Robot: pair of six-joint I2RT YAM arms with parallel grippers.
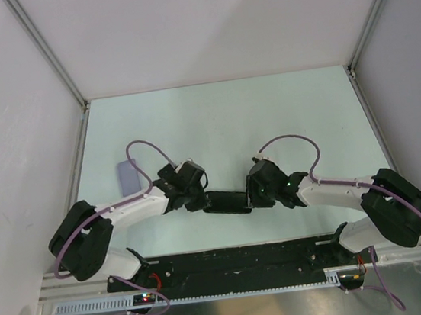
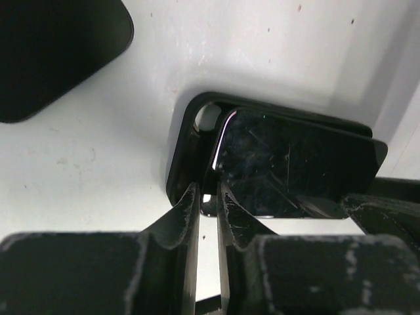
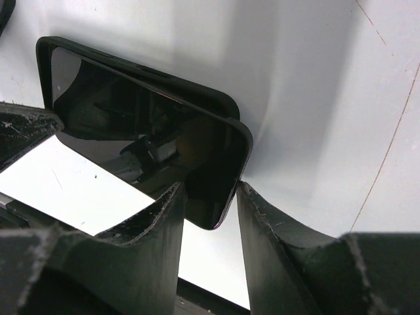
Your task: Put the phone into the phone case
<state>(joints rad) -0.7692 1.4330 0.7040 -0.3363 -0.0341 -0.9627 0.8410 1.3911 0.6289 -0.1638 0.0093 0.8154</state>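
My left pincer [image 2: 207,200] nips the phone case [image 2: 184,147] rim, nearly shut | right pincer [image 3: 209,197] is closing on the phone [image 3: 151,141] corner | phone tilted, partly in case, between the arms | step: seating | next, I judge: press free corner down, keep case steady.

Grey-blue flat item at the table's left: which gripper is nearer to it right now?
Left. The left gripper is at the near end of the phone, just right of the grey-blue item; the right gripper is at the phone's other end, farther right.
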